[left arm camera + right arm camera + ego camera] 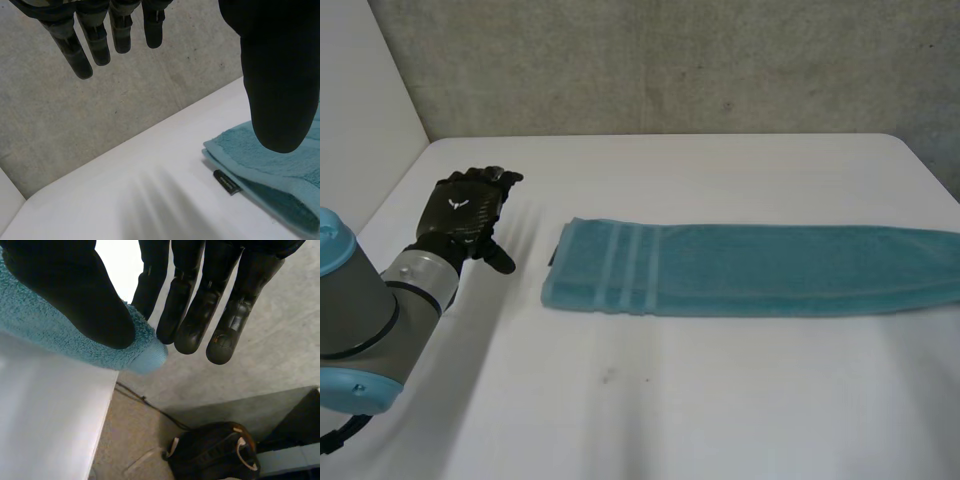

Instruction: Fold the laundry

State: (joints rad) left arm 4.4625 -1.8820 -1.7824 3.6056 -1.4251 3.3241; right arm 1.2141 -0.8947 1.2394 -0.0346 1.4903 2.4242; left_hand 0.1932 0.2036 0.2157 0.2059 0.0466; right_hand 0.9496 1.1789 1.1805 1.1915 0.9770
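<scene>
Head view: a long teal terry towel, folded into a strip, lies flat on the white table, running from centre to right edge. My left hand hovers left of it. Left wrist: fingers straight, apart, empty. Right wrist: my right hand is at the towel's right end, and I can't tell whether it grips.

White table: matte top, rounded far right corner, a few small dark specks on the near part. Rough grey concrete wall directly behind it. Plain white panel along the table's left side. Past the table's right end, a tan-grey floor. Black bag with pale straps lies on it. Light even and soft, shadows faint.
</scene>
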